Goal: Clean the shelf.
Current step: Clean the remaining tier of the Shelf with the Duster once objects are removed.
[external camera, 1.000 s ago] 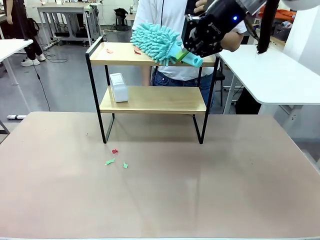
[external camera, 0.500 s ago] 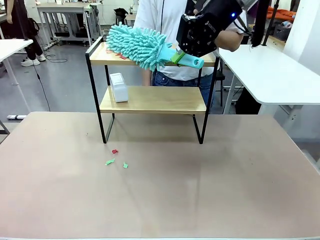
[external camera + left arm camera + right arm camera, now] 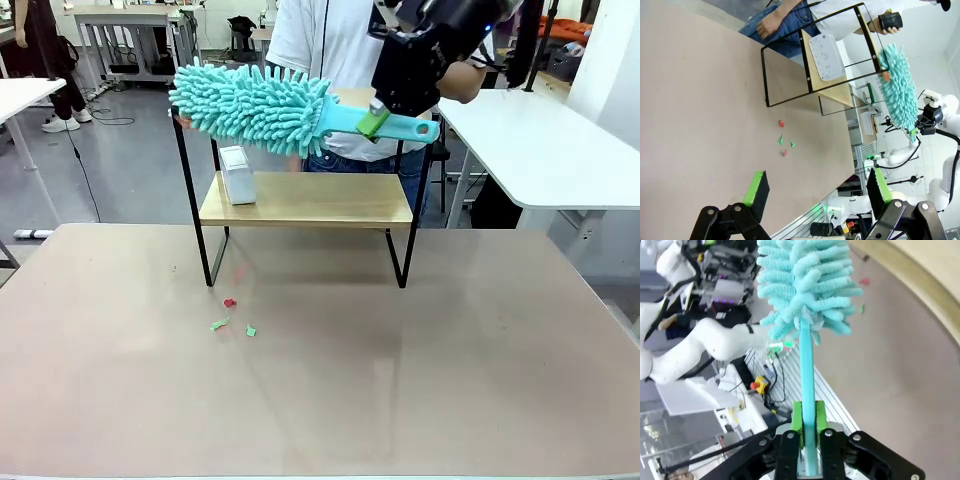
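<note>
The shelf stands at the table's far side, its top board largely hidden by a fluffy teal duster. My right gripper is shut on the duster's teal handle and holds the head level, reaching past the shelf's left end. In the right wrist view, the right gripper clamps the handle, with the duster head above. My left gripper hangs open over the table with nothing between its fingers, far from the shelf. An orange scrap shows at the duster's edge.
A white power strip stands on the lower board at the left. Small red and green paper scraps lie on the brown table before the shelf's left leg. A person stands right behind the shelf. A white table stands at right.
My right gripper has swept the duster leftward along the top board until its head reaches past the left end. The scraps seen on that board no longer show there.
</note>
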Robot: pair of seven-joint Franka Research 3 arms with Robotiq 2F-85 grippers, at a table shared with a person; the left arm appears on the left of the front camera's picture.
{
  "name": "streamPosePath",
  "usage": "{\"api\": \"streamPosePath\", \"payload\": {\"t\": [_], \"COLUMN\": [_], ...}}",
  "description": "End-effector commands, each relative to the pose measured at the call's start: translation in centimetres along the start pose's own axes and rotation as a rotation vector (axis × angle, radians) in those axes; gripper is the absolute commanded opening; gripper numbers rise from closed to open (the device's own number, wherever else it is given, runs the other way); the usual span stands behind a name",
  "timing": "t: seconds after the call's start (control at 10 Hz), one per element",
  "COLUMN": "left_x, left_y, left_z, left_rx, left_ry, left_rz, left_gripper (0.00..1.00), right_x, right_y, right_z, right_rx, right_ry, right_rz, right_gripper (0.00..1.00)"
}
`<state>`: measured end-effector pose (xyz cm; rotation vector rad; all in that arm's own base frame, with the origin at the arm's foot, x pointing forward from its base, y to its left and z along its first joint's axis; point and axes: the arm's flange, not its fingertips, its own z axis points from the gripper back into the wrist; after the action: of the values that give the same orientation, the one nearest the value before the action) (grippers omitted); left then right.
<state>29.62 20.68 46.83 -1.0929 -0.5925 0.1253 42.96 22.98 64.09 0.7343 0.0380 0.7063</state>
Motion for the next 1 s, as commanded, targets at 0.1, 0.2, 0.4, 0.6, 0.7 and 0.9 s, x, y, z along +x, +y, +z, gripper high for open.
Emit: {"api": "streamPosePath", "payload": {"t": [0.1, 0.2, 0.4, 0.6, 0.7, 0.9], "left_x": [0.1, 0.1, 0.1, 0.1, 0.1, 0.1], "left_y": [-0.2, -0.2, -0.2, -0.2, -0.2, -0.2], "left_z": [-0.1, -0.1, -0.1, -0.1, -0.1, -0.1], "left_rx": [-0.025, -0.025, -0.025, -0.025, -0.025, -0.025], "left_ry": [-0.019, -0.019, -0.019, -0.019, -0.019, -0.019], "left_rz": [-0.022, -0.022, -0.022, -0.022, -0.022, -0.022], "left_gripper": [1.0, 1.0, 1.0, 1.0, 1.0, 1.0], "right_x": [-2.2, -3.2, -5.4, -6.3, -6.4, -7.5], "right_y": [-0.8, -0.9, -1.3, -1.6, -1.8, -2.7], "right_z": [2.0, 2.4, 3.5, 3.8, 3.8, 4.5], "right_rx": [0.125, 0.146, 0.147, 0.152, 0.162, 0.242], "right_ry": [0.121, 0.144, 0.144, 0.119, 0.117, 0.049], "right_rz": [0.089, 0.104, 0.094, 0.085, 0.082, 0.076], "right_gripper": [0.0, 0.0, 0.0, 0.0, 0.0, 0.0]}}
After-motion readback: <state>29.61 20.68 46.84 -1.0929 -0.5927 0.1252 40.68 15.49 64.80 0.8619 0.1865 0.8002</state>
